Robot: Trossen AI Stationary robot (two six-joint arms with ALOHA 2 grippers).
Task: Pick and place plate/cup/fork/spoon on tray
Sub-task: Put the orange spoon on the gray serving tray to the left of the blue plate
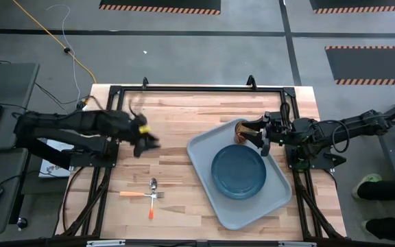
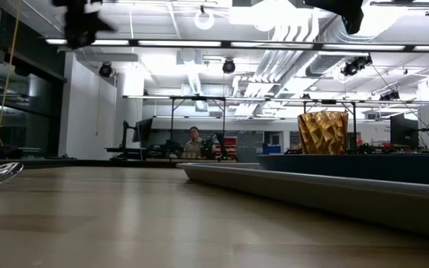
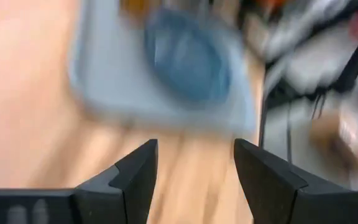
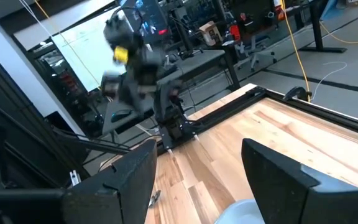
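Observation:
The pale grey-blue tray point(image 1: 214, 154) lies at the table's centre right. The dark blue plate point(image 1: 238, 171) rests flat on it, and the amber cup point(image 1: 243, 130) stands upright on its far corner; both show in the low view, the cup point(image 2: 322, 132) behind the plate point(image 2: 363, 167). The orange-handled fork point(image 1: 136, 194) and the spoon point(image 1: 153, 185) lie crossed on the bare wood near the front left. My right gripper point(image 1: 262, 139) is open and empty, raised just right of the cup. My left gripper point(image 1: 147, 142) is open and empty above the wood, beyond the cutlery.
Bare wood lies between the cutlery and the tray's left rim point(image 2: 274, 182). A black frame point(image 1: 197, 89) runs along the table's far edge. A person point(image 2: 194, 141) sits far off in the room behind. The left wrist view is blurred.

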